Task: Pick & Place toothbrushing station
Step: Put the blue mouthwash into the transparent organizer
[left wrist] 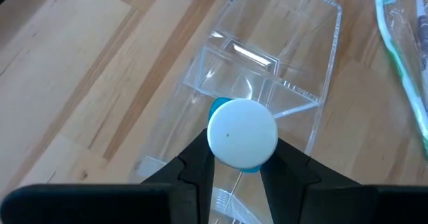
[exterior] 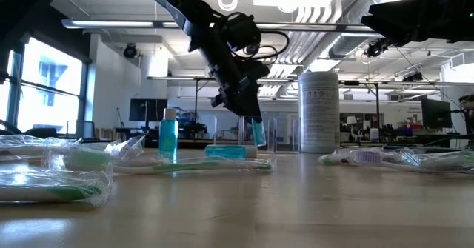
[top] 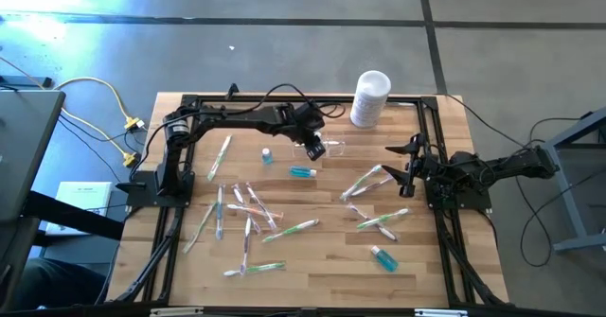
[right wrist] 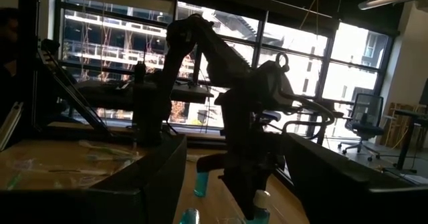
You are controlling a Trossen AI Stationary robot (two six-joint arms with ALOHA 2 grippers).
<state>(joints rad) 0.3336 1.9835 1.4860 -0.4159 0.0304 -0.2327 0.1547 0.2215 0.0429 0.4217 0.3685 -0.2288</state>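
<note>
Bare wood around clear station, white container just behind, wrapped toothbrushes crowding the table's middle

Glossy clear plastic toothbrushing station stands on a smooth, pale wood-grain table.

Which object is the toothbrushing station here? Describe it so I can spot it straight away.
Start at the white cylindrical container near the table's far edge. Just in front of it, below the left gripper holding a small blue bottle, stands the toothbrushing station: the only clear plastic holder with upright compartments.
</note>
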